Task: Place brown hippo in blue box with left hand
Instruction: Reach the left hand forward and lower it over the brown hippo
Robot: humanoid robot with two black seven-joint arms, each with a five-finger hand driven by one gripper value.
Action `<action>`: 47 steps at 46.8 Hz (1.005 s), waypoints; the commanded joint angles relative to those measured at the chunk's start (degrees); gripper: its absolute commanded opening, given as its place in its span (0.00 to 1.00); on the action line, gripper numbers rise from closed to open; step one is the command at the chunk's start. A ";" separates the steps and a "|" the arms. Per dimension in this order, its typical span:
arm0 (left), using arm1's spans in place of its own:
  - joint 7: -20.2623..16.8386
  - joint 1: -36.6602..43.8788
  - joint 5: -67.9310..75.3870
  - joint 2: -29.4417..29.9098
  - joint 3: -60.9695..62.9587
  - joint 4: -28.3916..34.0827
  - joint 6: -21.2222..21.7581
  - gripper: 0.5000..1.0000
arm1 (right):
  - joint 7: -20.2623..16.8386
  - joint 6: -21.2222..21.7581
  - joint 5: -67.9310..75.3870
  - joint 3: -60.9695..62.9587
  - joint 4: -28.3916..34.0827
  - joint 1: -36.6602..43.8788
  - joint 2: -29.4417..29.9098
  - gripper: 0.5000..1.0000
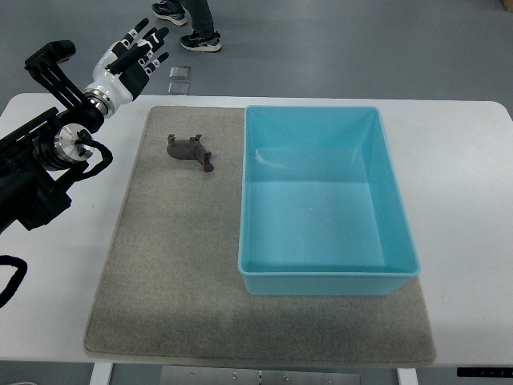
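Observation:
A small brown hippo (188,150) lies on its side on the grey felt mat (160,265), its feet pointing to the far side and its mouth toward the blue box. The blue box (325,273) stands on the mat just right of the hippo and holds nothing. My left hand (136,54) hovers beyond the table's far left corner, fingers spread and holding nothing. It is well up and left of the hippo. The right arm does not show.
The mat lies on a white table (465,200). Beyond the far edge a person's shoes (188,24) stand on the grey floor, and two small clear square objects lie on the floor near the table edge.

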 commanded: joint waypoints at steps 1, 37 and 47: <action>0.16 -0.24 4.40 0.56 0.31 -0.96 0.01 0.99 | -0.05 0.00 0.04 0.00 0.00 -0.01 0.00 0.87; 0.25 -7.97 31.82 15.33 23.78 -16.43 -1.14 0.99 | 0.03 0.00 -0.05 0.00 0.00 -0.01 0.00 0.87; 0.16 -8.06 45.62 16.65 23.95 -16.96 -3.95 0.99 | 0.03 0.00 -0.05 0.00 0.00 -0.01 0.00 0.87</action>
